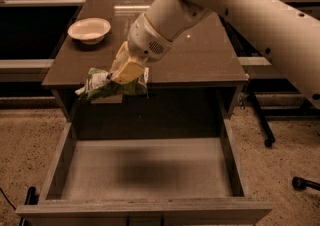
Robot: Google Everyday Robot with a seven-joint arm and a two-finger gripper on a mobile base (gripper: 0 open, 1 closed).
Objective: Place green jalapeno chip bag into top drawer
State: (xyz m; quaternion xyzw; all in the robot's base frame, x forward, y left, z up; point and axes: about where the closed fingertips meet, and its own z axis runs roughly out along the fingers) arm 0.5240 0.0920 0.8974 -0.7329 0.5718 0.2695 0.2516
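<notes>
**Bag in the air at the table's edge, drawer open and waiting**

The gripper (pixel 125 72) hung at the front left edge of the table (pixel 200 60), tilted down and to the left at the end of the pale arm (pixel 240 10). It was closed on the chip bag (pixel 102 84), pinching it near the top middle, so that the bag stuck out to both sides and below the jaws.

The bag was off the table top and level with its front edge, above the back left part of the drawer (pixel 145 170). The drawer was pulled fully out, and its pale flat bottom showed nothing inside.

By my reading, the pickup was done and the carry was partly done. What was left was to bring the bag forward and down over the drawer, let go, and draw the arm clear. The bag was well above the drawer bottom, so it would need lowering first.

The bag looked small, crumpled and limp, green and white with dark print, and it drooped from the grip with its free ends sagging. It would likely flop or shift when released.

The white bowl (pixel 89 29) sat at the table's back left, well apart from the gripper.
</notes>
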